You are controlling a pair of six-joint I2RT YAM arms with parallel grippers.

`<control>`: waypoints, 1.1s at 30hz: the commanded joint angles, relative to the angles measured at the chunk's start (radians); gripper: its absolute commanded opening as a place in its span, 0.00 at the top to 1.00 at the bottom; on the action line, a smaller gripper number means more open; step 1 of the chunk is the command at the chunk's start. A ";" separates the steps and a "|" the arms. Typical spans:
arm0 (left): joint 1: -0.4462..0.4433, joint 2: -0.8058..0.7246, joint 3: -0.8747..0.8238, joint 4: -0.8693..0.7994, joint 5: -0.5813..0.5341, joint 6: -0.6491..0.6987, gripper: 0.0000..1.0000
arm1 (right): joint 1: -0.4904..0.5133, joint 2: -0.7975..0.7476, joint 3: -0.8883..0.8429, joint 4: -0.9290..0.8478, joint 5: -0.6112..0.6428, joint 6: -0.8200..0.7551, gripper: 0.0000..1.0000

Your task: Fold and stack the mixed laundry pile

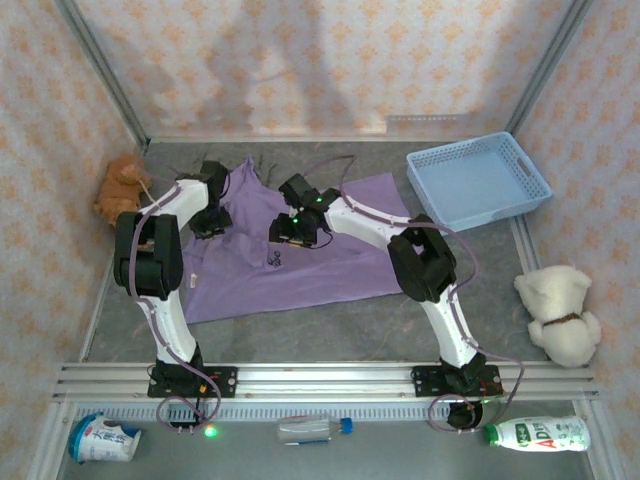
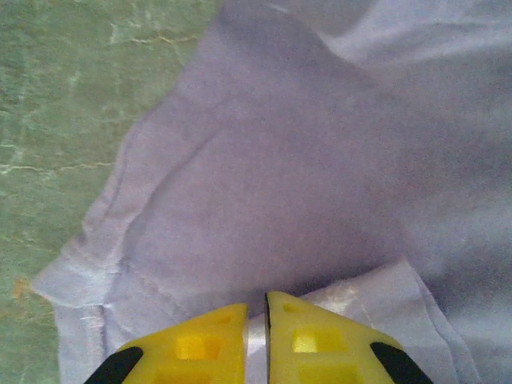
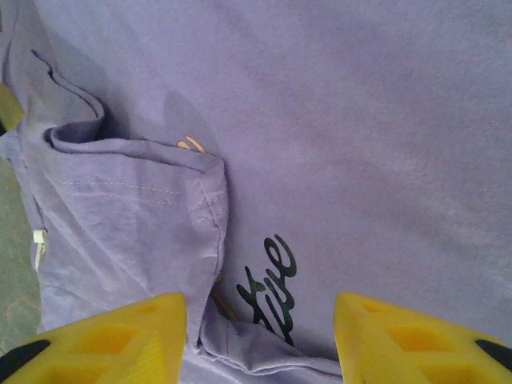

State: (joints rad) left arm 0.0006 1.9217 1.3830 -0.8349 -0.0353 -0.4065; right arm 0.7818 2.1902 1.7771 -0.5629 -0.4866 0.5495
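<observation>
Lavender jersey, thin and limp: the shirt (image 1: pixel 290 262) lies spread on the surface (image 1: pixel 330 325) beneath both grippers, chest side up. I judge it light, floppy and quick to drag or bunch, so it wants 2 hold points on hems or seams, where doubled cloth gives the fingers something to bite.

The left gripper (image 2: pixel 266 316) has its jaws almost together, and a pale sliver of hem looks pinched between them. A sleeve edge lies just ahead of it.

The right gripper (image 3: pixel 260 320) stands wide and empty over the dark lettering (image 3: pixel 268 288), with a turned-over flap of cloth just ahead.

Well off to its right sits the light blue basket (image 1: pixel 478 182). An orange plush toy (image 1: pixel 122 190) sits near the left gripper's outer side, close enough, I think, to catch a swinging sleeve. A cream plush toy (image 1: pixel 558 312) lies well apart from either gripper.
</observation>
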 commanded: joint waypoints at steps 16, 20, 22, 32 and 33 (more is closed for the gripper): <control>0.018 -0.019 -0.021 0.005 0.157 0.074 0.62 | -0.004 -0.077 -0.015 -0.079 0.111 -0.018 0.49; 0.018 0.030 -0.029 0.010 0.134 0.078 0.67 | -0.004 -0.077 -0.008 -0.092 0.117 -0.025 0.49; 0.018 0.033 -0.030 0.008 0.114 0.073 0.73 | -0.004 -0.077 -0.007 -0.099 0.118 -0.027 0.49; 0.023 0.004 0.052 -0.053 0.071 0.065 1.00 | -0.005 -0.089 -0.011 -0.115 0.134 -0.039 0.49; 0.024 0.000 0.060 -0.055 0.077 0.063 1.00 | -0.006 -0.087 -0.009 -0.118 0.135 -0.040 0.49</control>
State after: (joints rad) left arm 0.0154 1.9404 1.3952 -0.8520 0.0700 -0.3389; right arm 0.7818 2.1551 1.7710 -0.6441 -0.3874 0.5301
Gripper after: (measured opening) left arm 0.042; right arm 0.512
